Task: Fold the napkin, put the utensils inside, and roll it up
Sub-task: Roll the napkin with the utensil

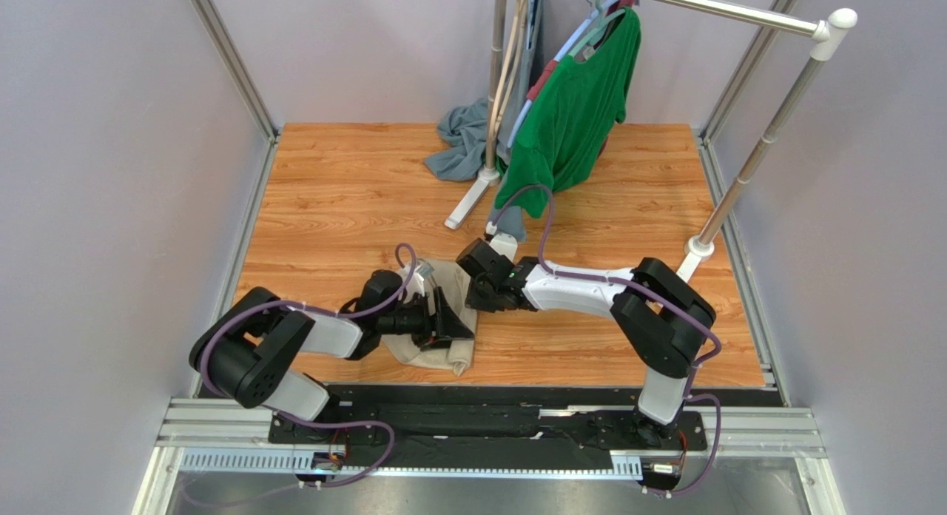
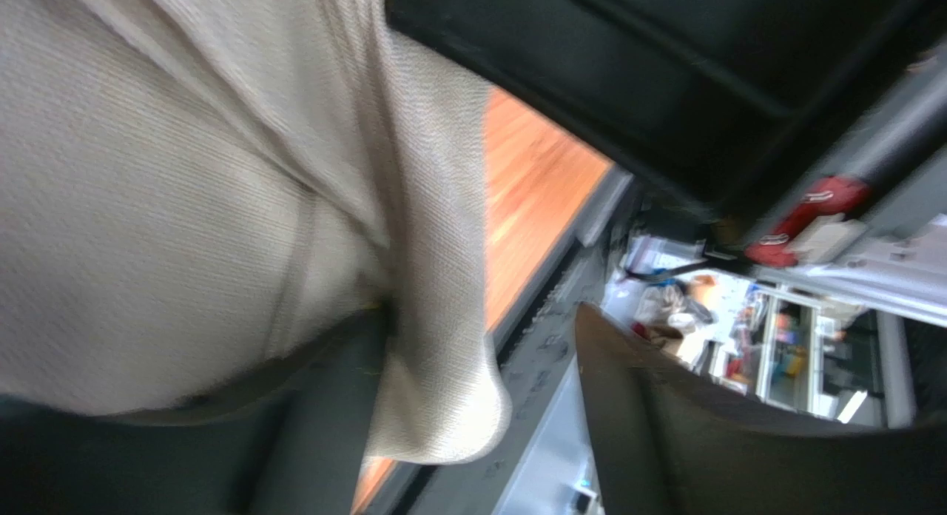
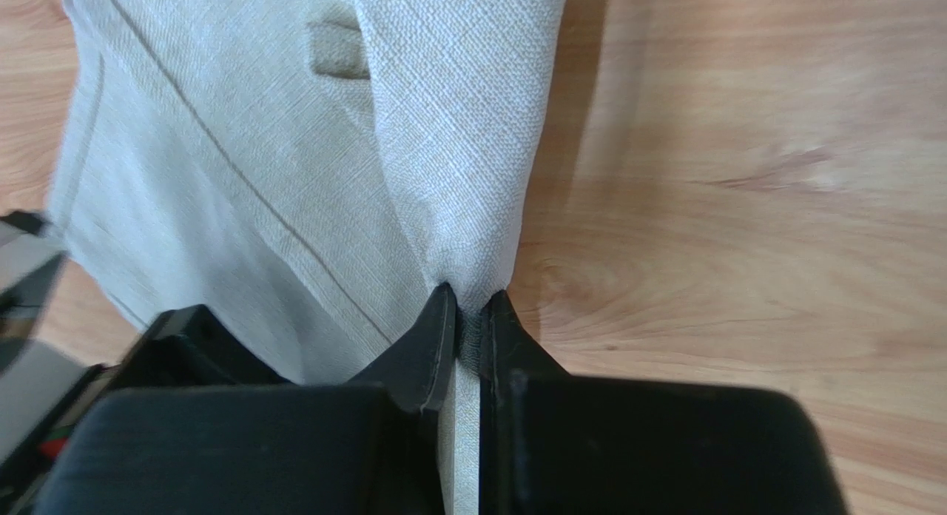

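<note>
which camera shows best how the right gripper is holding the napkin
The right wrist view: the right gripper is shut on a pinched fold of the napkin, close and sharp. From the top camera the grip is small and hard to make out. The left wrist view shows only blurred cloth, not that grip.

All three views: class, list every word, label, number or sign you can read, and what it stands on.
None can be read.
The sewn tab on the napkin shows no print.
The red part in the left wrist view is too blurred to tell.
</note>
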Robot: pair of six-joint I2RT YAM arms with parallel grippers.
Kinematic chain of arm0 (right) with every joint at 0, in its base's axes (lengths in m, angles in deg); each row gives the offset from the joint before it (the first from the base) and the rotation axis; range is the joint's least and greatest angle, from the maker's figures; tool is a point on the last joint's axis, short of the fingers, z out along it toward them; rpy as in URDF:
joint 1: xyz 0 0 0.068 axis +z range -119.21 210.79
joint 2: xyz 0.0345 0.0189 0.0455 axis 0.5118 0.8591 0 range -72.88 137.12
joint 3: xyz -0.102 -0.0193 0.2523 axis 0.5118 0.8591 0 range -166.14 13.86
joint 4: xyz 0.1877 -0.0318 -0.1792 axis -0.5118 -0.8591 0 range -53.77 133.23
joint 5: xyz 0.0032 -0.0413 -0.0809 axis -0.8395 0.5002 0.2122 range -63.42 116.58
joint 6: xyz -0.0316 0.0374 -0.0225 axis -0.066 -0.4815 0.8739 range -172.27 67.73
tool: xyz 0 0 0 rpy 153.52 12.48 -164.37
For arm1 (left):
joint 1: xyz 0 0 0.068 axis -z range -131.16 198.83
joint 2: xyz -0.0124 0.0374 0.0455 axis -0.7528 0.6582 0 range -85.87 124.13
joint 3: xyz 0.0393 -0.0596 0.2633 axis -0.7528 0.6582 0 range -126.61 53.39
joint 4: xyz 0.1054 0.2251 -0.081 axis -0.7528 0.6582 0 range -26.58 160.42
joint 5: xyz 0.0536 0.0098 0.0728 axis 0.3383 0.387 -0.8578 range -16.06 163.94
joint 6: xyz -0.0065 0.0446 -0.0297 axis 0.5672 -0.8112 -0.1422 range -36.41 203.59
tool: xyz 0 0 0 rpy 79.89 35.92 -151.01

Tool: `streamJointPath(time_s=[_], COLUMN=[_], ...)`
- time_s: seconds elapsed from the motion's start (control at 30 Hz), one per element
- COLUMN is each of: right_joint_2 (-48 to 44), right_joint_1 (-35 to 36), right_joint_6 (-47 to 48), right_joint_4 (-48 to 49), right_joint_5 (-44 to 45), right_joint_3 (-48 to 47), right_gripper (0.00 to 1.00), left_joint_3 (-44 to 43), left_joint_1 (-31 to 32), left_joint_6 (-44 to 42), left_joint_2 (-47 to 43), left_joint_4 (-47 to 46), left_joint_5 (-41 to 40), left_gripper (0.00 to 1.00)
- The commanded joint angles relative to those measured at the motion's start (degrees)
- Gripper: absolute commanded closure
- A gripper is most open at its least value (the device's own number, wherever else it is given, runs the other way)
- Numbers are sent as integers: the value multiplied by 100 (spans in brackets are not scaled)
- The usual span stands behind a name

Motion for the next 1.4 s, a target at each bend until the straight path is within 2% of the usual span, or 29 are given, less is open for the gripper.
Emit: streamJointPath(time_s=[0.0, 0.13, 0.3, 0.57, 0.8, 1.03, 1.07, 1.2, 1.37], right_joint_2=[1, 80, 430, 1529, 2250, 3374, 3515, 4078, 4316], right_joint_1=[-12, -4, -30, -4, 198, 576, 585, 629, 682], right_joint_6=[806, 1271, 1642, 1809, 1397, 1116, 1115, 1054, 905], right_joint_4=[-1270, -1938, -2711, -3800, -4707, -6383, -6508, -6930, -7045], right_joint_5=[1234, 1877, 2378, 2774, 3476, 4031, 4066, 4172, 4138], right_joint_3=[-531, -962, -1742, -2922, -3722, -5540, -5942, -6594, -6606], right_gripper=[100, 100, 100, 100, 100, 100, 100, 100, 100], left_joint_3=[-530, -742, -839, -690, -663, -610, -602, -549, -505], left_joint_1=[-4, -48, -127, -294, -373, -391, -391, -391, -391], left_joint_6=[-786, -1139, -1437, -1535, -1728, -1825, -1842, -1781, -1711], left_joint_2=[-570, -1486, -2382, -3016, -3262, -3684, -3754, -4079, -4431], left_joint_4=[1537, 3030, 4157, 4580, 4774, 4994, 5046, 5152, 5284], left_joint_5=[-709, -1508, -2080, -2354, -2258, -2161, -2169, -2117, -2081], left_gripper=[23, 18, 17, 17, 17, 17, 17, 17, 17])
